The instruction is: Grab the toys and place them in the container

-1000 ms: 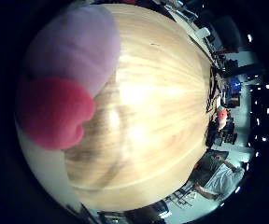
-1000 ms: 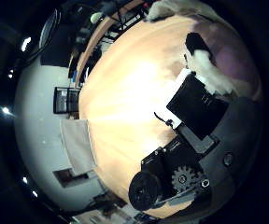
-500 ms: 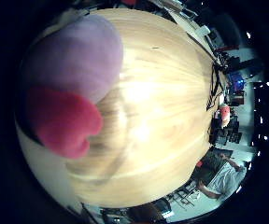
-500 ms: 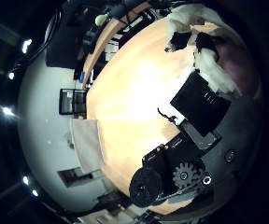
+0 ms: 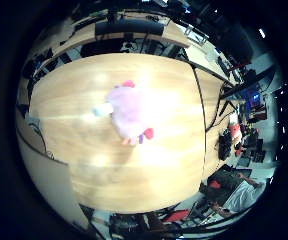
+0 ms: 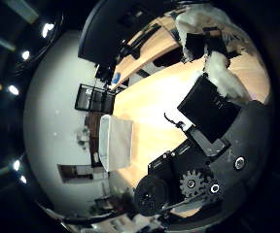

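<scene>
A pink and purple plush toy [image 5: 131, 112] with a pale tip and small red parts lies alone on the wooden table [image 5: 84, 165], well away from my palm. My right hand [image 6: 213, 102] shows in the thumb side view as black and white fingers reaching out over the table, relaxed and with nothing between them. A white container [image 6: 114, 141] stands on the table near its edge, off to the side of the hand. I see no other toys.
A second wooden table [image 5: 214, 100] butts against this one along a dark seam. Desks and dark screens [image 5: 129, 27] stand beyond the far edge. A black shelf rack [image 6: 94, 99] stands by the white wall behind the container.
The toy filled much of the little finger side view close to the palm; now it looks small and lies free on the table. The hand has drawn back from it.
</scene>
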Motion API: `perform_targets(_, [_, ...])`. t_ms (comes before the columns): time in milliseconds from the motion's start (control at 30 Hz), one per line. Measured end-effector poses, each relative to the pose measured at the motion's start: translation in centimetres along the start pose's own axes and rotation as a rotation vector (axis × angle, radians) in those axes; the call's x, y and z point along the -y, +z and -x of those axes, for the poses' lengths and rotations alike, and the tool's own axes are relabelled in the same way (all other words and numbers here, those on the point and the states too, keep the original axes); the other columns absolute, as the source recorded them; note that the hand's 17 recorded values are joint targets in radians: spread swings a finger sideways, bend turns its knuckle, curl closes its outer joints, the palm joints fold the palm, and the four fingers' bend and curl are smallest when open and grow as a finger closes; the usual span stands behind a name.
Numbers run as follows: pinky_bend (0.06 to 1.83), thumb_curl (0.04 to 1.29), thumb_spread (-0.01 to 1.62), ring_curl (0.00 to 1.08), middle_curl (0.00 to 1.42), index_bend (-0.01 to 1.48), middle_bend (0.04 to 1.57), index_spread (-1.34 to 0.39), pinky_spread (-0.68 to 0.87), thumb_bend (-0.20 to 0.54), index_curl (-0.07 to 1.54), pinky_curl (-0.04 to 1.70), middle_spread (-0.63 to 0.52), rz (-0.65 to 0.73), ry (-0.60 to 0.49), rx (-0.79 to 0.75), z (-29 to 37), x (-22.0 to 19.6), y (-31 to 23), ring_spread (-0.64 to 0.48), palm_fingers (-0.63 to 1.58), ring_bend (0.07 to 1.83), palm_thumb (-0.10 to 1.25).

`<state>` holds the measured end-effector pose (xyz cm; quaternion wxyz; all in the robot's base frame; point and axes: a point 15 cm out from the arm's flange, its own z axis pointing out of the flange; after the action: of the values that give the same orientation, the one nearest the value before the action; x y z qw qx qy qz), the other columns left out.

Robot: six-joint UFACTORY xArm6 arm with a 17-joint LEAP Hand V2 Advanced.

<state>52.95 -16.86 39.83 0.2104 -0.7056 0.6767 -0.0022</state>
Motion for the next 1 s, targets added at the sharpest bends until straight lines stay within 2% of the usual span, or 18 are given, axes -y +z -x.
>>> perform_targets(100, [1.3,0.79,0.97,0.56,0.8,0.56,0.88,-0.54,-0.48,-0.014,0.93,0.43,-0.39,-0.025,-0.004,0.008,0.8,0.3,-1.0,-0.28,1.13,1.3,1.02])
perform_targets(167, [1.27,0.77,0.95,0.55,0.79,0.53,0.84,-0.55,-0.53,-0.057,0.92,0.42,-0.4,-0.019,0.011,0.014,0.6,0.1,-0.8,-0.29,1.05,1.29,0.95])
perform_targets(200, [1.27,0.75,0.93,0.54,0.76,0.41,0.76,-0.56,-0.57,-0.075,0.89,0.42,-0.43,-0.005,0.018,0.017,0.4,-0.1,-0.4,-0.32,0.84,1.26,0.87])
perform_targets(233, [1.29,0.74,0.93,0.55,0.75,0.4,0.72,-0.56,-0.56,-0.073,0.89,0.43,-0.44,0.013,0.023,0.022,0.3,-0.5,0.0,-0.33,0.77,1.25,0.85])
perform_targets(267, [1.32,0.71,0.93,0.54,0.71,0.33,0.62,-0.57,-0.53,-0.078,0.86,0.45,-0.46,0.038,0.031,0.028,0.0,-1.0,0.6,-0.35,0.57,1.2,0.76])
perform_targets(333, [1.24,0.68,0.94,0.49,0.66,0.35,0.52,-0.6,-0.42,-0.071,0.81,0.42,-0.44,0.084,0.05,0.037,-0.8,-1.9,1.9,-0.34,0.36,1.08,0.67])
perform_targets(367, [1.21,0.68,0.94,0.48,0.64,0.36,0.49,-0.61,-0.4,-0.07,0.8,0.42,-0.43,0.095,0.055,0.041,-1.1,-2.1,2.3,-0.33,0.33,1.06,0.65])
perform_targets(500, [1.1,0.64,0.96,0.4,0.56,0.35,0.41,-0.64,-0.2,-0.038,0.7,0.34,-0.38,0.129,0.066,0.033,-2.2,-2.7,3.7,-0.29,0.3,0.97,0.59])
perform_targets(633, [1.04,0.61,0.97,0.37,0.52,0.34,0.38,-0.63,-0.07,-0.035,0.65,0.31,-0.36,0.139,0.07,0.031,-2.6,-2.8,4.3,-0.27,0.3,0.93,0.56])
perform_targets(1000, [0.87,0.55,0.99,0.31,0.44,0.36,0.31,-0.62,0.19,-0.028,0.55,0.2,-0.32,0.161,0.103,-0.062,-7.5,-3.6,5.7,-0.24,0.33,0.83,0.52])
